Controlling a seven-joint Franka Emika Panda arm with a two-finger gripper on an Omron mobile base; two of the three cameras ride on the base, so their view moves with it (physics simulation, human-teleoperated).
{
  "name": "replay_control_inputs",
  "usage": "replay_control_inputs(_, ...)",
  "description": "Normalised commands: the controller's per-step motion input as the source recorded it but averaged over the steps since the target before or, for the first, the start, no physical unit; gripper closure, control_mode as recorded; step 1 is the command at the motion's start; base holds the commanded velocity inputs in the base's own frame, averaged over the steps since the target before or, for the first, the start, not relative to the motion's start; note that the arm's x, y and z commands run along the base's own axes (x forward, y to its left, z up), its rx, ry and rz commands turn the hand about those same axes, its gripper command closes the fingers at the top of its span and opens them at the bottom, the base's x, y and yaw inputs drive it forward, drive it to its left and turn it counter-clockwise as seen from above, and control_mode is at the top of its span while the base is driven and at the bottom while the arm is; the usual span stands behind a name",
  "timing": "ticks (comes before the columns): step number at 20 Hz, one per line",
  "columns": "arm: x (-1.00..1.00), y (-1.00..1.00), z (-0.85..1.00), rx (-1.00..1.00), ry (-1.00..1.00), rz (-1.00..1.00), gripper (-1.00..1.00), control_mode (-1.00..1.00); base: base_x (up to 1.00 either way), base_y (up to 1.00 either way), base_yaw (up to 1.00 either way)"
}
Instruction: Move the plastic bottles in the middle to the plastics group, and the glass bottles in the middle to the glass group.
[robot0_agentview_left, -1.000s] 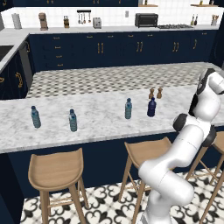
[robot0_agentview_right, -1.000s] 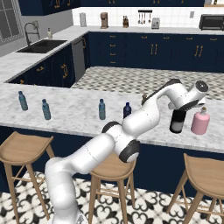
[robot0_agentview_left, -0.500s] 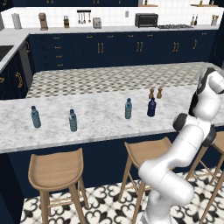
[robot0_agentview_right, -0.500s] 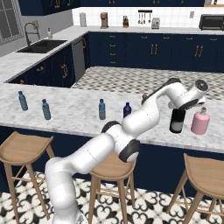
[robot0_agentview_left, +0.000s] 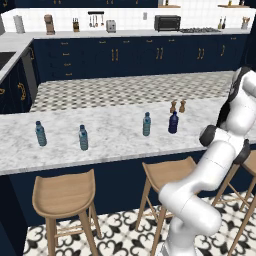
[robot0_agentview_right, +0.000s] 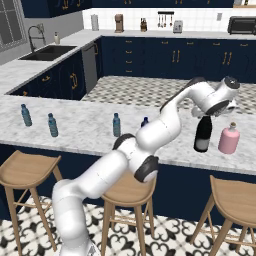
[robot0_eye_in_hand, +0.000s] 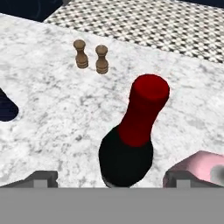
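Marble, white with grey veins, covers the counter (robot0_agentview_right: 90, 131) where all the bottles stand. The wine bottle (robot0_agentview_right: 202, 134), near-black with a red neck top, is upright at the right part of the counter, just beside the pale pink bottle (robot0_agentview_right: 229, 139), a little apart from it. The gripper (robot0_agentview_right: 216, 111) hangs directly over the wine bottle, and in the hand view its jaws stand wide and released: one dark fingertip (robot0_eye_in_hand: 41, 178) is far to the left of the bottle's body, the other at the right in front of the pink bottle (robot0_eye_in_hand: 202, 165). The red neck (robot0_eye_in_hand: 143, 109) rises between them without touching either tip, so the bottle stands free on the marble.

In the hand view, two small wooden shakers (robot0_eye_in_hand: 90, 56) stand side by side, well apart from the wine bottle.

Toward the middle of the counter stands the clear water bottle (robot0_agentview_left: 146, 124) with a blue label, and the short navy bottle (robot0_agentview_left: 173, 122) is near it on its right. Far to the left are two more water bottles (robot0_agentview_left: 61, 135), alike, a little apart from each other.
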Motion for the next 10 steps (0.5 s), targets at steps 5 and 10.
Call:
replay_control_inputs(5, -1.00, 0.51, 0.39, -0.04, -0.09, 0.00, -1.00, -1.00, 0.00, 0.00, 0.00)
replay_control_inputs(10, -0.91, 0.96, 0.01, -0.05, -0.06, 0.00, -1.00, -1.00, 0.00, 0.00, 0.00)
